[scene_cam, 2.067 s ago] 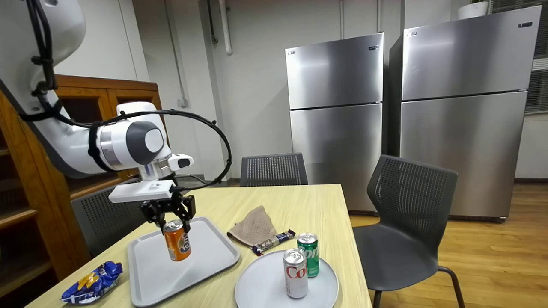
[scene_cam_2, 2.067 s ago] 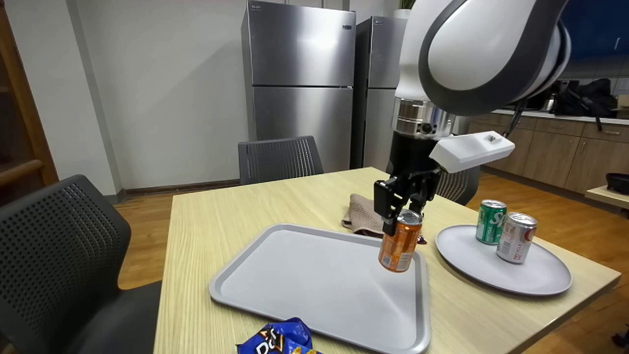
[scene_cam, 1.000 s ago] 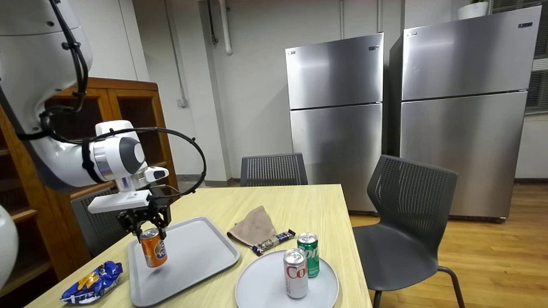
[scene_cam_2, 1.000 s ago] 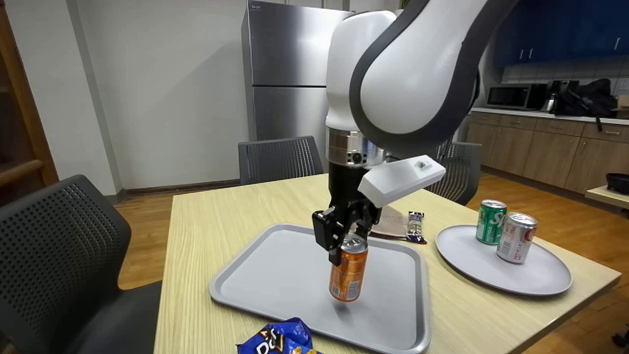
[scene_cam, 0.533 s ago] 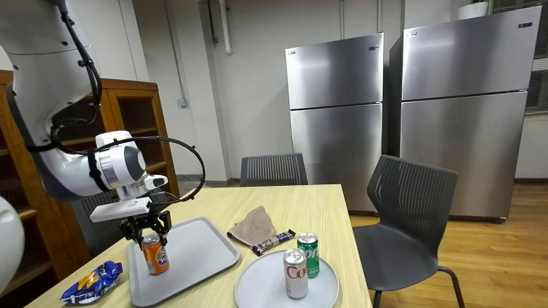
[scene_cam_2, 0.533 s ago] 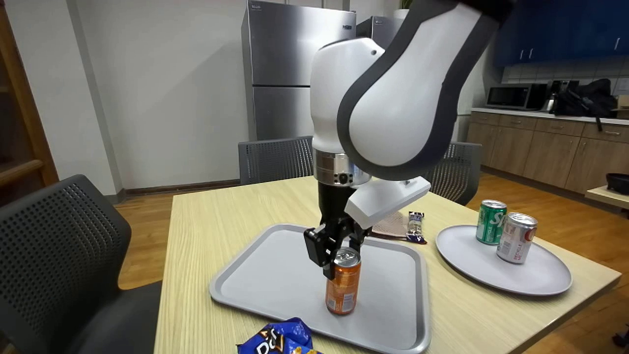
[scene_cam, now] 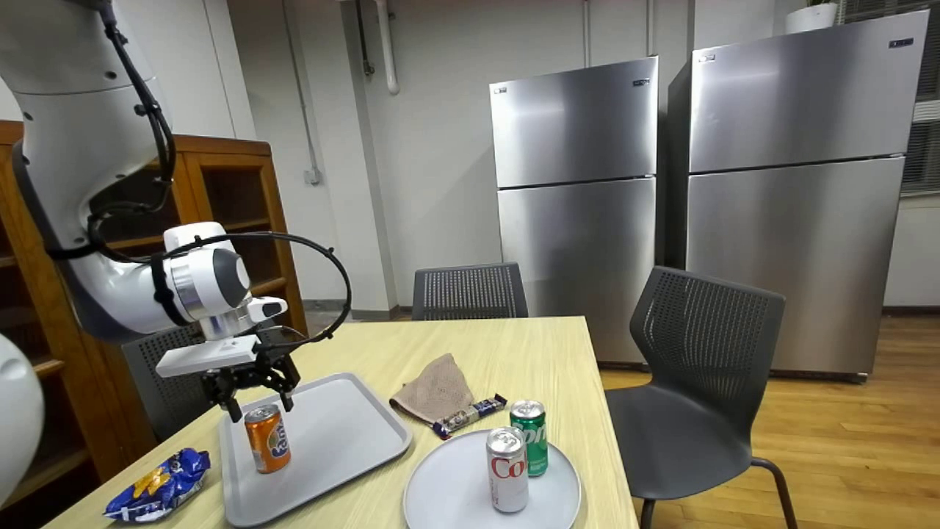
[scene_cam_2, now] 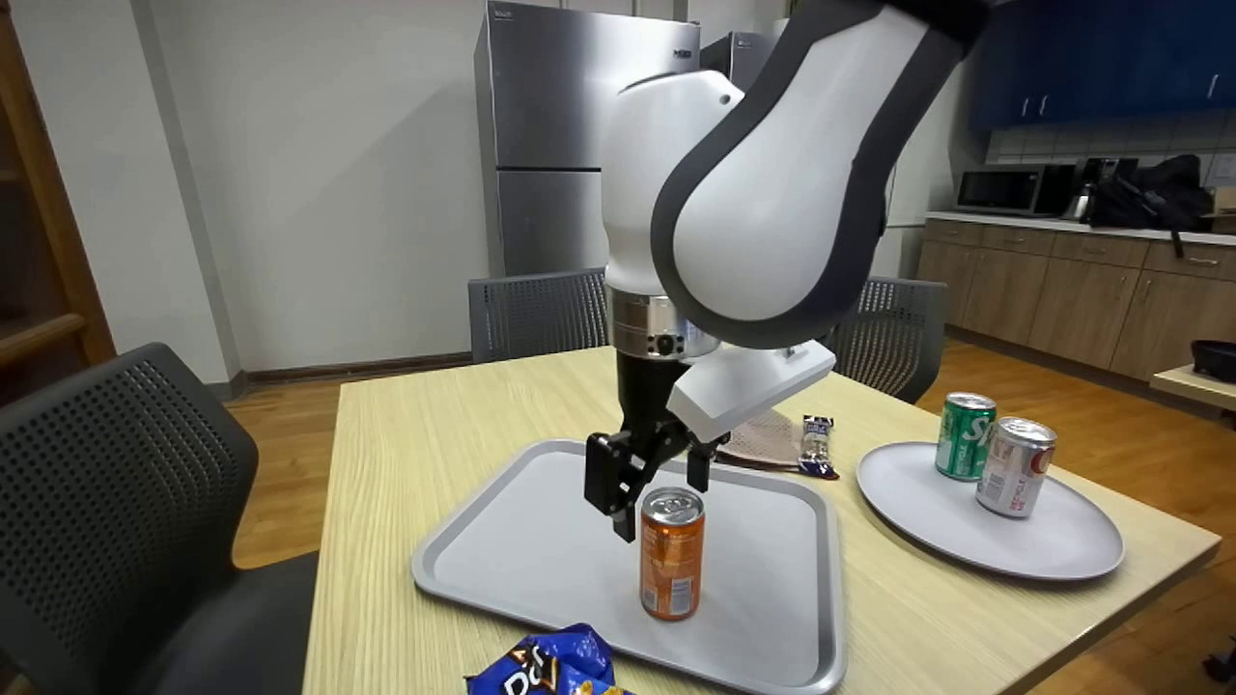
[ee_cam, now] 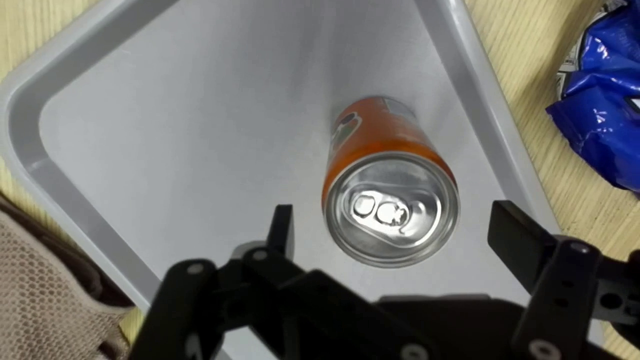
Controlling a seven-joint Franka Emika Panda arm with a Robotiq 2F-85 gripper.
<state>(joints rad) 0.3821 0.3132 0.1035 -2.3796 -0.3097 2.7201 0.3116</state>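
Observation:
An orange Fanta can (scene_cam: 269, 442) stands upright on the grey tray (scene_cam: 352, 430), toward the side near the blue chip bag (scene_cam: 163, 486). In the wrist view, the can's silver top (ee_cam: 392, 210) sits between the spread black fingers (ee_cam: 520, 240) of my gripper (ee_cam: 393, 218), with gaps on both sides. My gripper (scene_cam_2: 661, 508) hangs just above and around the upper end of the can (scene_cam_2: 671, 569) in an exterior view. Its jaws are wide apart and nothing is held. Part of the can's lower body is hidden by its own top in the wrist view.
A round plate (scene_cam: 440, 494) bears a Coke can (scene_cam: 507, 474) and a green Sprite can (scene_cam: 534, 441). A brown cloth (scene_cam: 437, 389) and a wrapped bar (scene_cam: 470, 416) lie beyond the tray. Dark chairs (scene_cam_2: 126, 502) stand around the wooden table (scene_cam_2: 406, 434).
My gripper brought the orange can across and down onto the tray. Over the last half second its fingers spread off the can, and it rose very slightly while the can stayed put.

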